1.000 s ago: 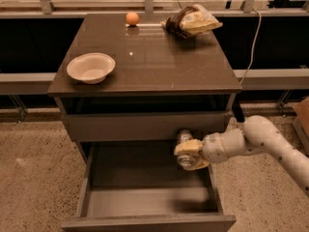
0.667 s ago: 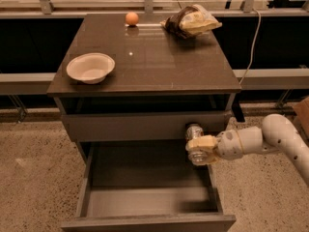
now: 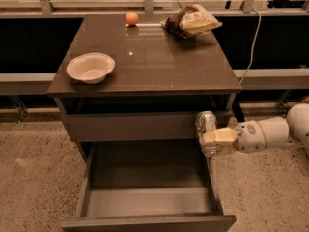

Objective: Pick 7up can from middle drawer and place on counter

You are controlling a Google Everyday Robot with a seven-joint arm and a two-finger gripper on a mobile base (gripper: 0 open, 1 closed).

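Note:
The 7up can (image 3: 206, 122), silvery with a green-and-white label, is upright in my gripper (image 3: 212, 140), which is shut on it. The gripper holds the can in front of the cabinet's right side, above the right edge of the open middle drawer (image 3: 149, 199) and below the counter (image 3: 159, 62). My white arm reaches in from the right. The drawer's grey floor is bare.
On the counter stand a white bowl (image 3: 91, 67) at the front left, a small orange ball (image 3: 132, 18) at the back and a crumpled chip bag (image 3: 192, 21) at the back right. A closed drawer front (image 3: 130, 126) sits above the open one.
My gripper has moved right and up with the can, from over the drawer's inside to beyond its right edge.

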